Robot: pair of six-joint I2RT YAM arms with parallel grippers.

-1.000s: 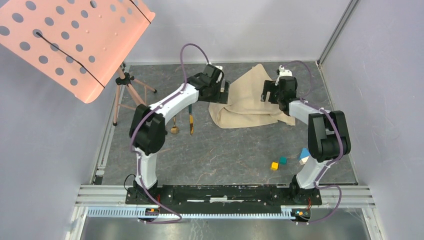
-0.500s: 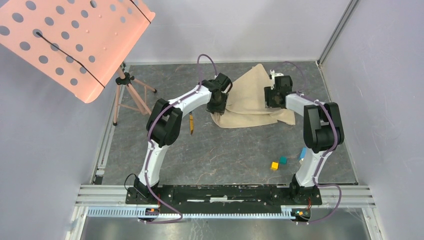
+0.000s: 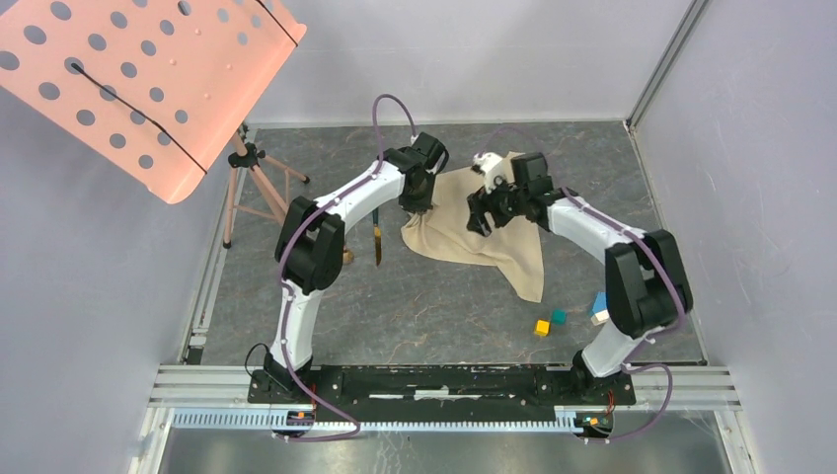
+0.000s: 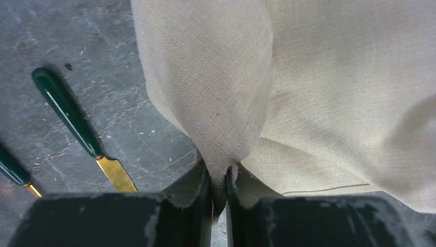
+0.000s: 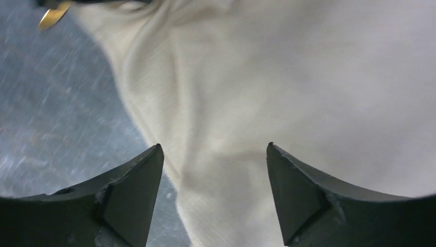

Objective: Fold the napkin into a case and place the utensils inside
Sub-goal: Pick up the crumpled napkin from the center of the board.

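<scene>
napkin (image 4: 319, 92): matt woven cloth | knife (image 4: 77, 124): glossy green handle (gold metal blade) | table (image 4: 31, 41): veined, stone-look

One napkin (image 3: 503, 252) lay at the centre of the top view; two green-handled utensils lay left of it, a knife (image 3: 376, 245) and a second piece (image 4: 13, 172) mostly cut off; four small blocks sat lower right, a yellow cube (image 3: 541, 327), a teal cube (image 3: 559, 317), a blue triangular block and a white block; one pink stand (image 3: 148, 79) filled the upper left; two arms were there, a left arm (image 3: 336, 202) and a right arm (image 3: 602, 222).

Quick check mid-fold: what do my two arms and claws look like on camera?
Both the left arm and right arm have white links, black joint housings and a looping purple cable. The left claw and right claw have black, scuffed fingers.
</scene>
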